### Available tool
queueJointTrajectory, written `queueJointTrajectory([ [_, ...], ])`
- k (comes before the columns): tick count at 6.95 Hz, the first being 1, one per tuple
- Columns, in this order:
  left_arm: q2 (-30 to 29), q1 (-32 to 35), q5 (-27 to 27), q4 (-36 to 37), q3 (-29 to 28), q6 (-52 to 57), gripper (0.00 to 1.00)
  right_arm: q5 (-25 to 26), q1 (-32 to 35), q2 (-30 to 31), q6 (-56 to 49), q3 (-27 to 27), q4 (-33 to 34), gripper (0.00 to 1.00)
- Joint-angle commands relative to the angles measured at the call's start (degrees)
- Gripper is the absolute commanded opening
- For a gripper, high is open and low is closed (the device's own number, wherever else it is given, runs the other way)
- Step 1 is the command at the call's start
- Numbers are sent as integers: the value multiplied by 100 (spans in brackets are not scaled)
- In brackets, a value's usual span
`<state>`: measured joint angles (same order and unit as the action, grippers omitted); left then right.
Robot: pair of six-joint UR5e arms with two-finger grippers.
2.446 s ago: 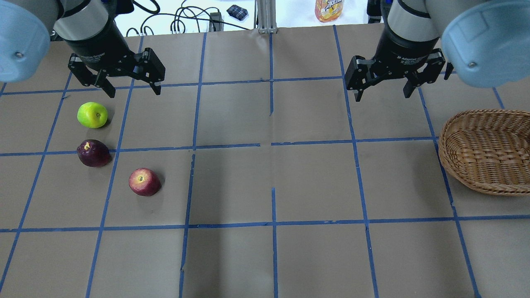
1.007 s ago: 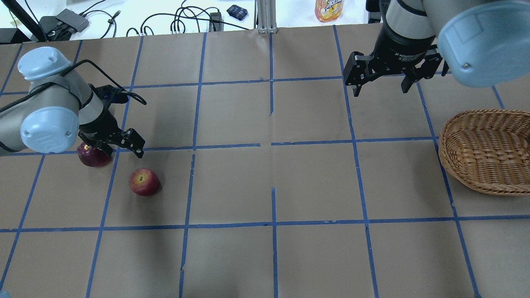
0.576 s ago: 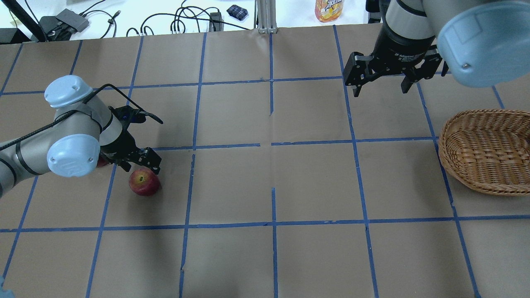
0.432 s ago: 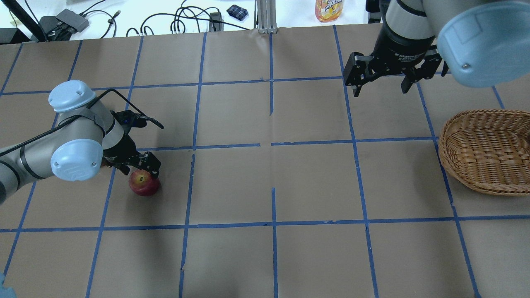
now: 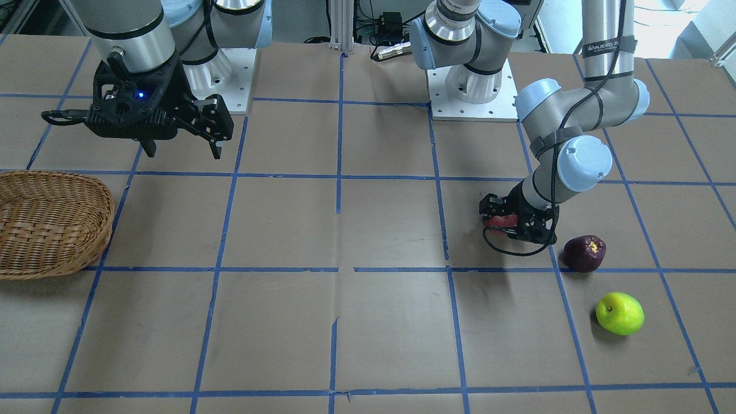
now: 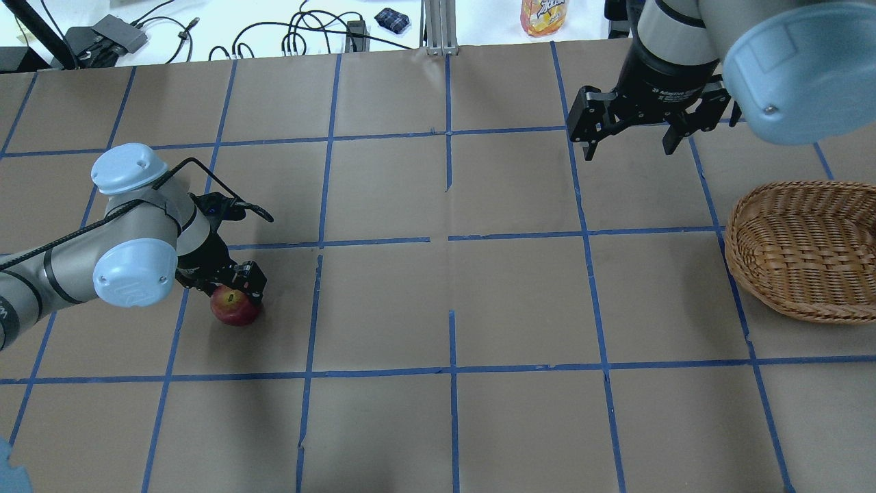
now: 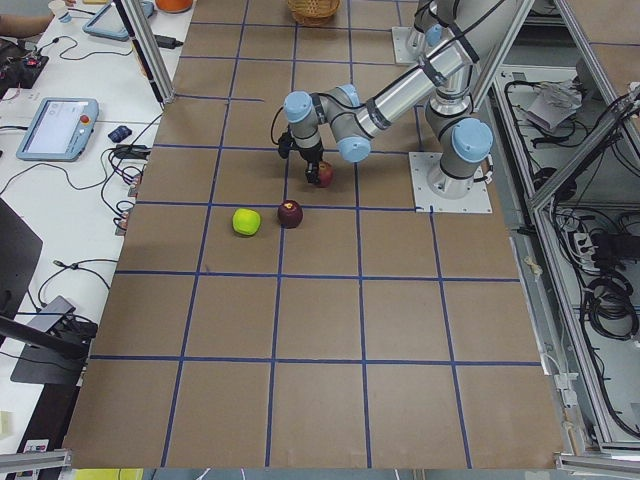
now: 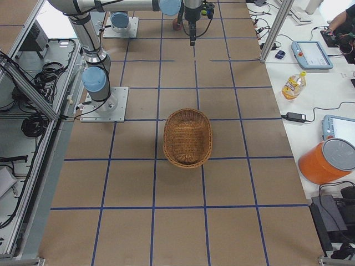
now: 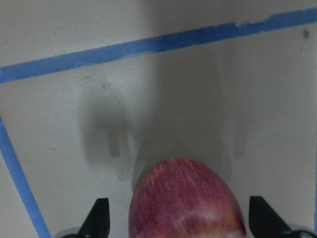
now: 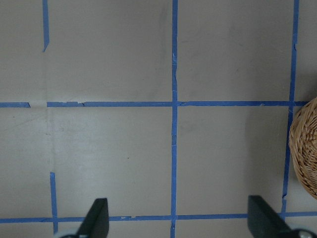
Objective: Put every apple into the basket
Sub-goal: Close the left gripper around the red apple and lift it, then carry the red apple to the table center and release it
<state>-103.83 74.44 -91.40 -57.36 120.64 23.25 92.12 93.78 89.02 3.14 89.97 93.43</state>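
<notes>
Apple (image 9: pixel 185 198) seemingly ungripped within left hand (image 6: pixel 233 292).

The counter (image 6: pixel 520 301) is covered in brown paper, marked into large squares by blue tape lines (image 6: pixel 383 240). Along one side runs a white bench (image 7: pixel 60 200) strewn with black cables (image 6: pixel 308 31), a teach pendant (image 7: pixel 55 127), a bottle of orange drink (image 8: pixel 292 85) and an orange bucket with a grey lid (image 8: pixel 328 160). An aluminium post (image 6: pixel 439 27) rises at the counter's edge. On the opposite side, cable bundles (image 7: pixel 605 290) lie within a metal frame. The light is bright and even.

left claw (image 6: pixel 230 290) low, arm bent, fingers spread, right claw (image 6: pixel 627 146) high, fingers spread
</notes>
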Motion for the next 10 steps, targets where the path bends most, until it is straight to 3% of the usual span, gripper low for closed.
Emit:
queueJointTrajectory([
  [1, 108, 227, -1, -264, -641, -153, 0, 8, 0, 1, -6, 3, -9, 100],
  [2, 4, 803, 35, -694, -1247, -346, 0, 8, 0, 1, -15, 3, -9, 100],
  [3, -154, 1583, 409, -663, -1567, -1513, 0, 8, 0, -7, -15, 3, -9, 100],
  [5, -758, 2685, 1557, 649, -1693, -3360, 0, 16, 0, 2, -24, 3, -9, 100],
  [6, -1049, 3055, 1555, 1386, -1737, -3910, 0, 16, 0, -7, -24, 3, -9, 100],
  [8, -1402, 3287, 1143, 1464, -1807, -3977, 0, 8, 0, -7, -6, 3, -9, 100],
  [9, -1499, 3287, 1064, 1864, -1799, -4038, 94, -1, 0, -7, -6, 20, 0, 100],
  [10, -1291, 3218, 759, 2286, -1842, -4256, 100, -27, 0, -7, 29, 20, 18, 100],
])
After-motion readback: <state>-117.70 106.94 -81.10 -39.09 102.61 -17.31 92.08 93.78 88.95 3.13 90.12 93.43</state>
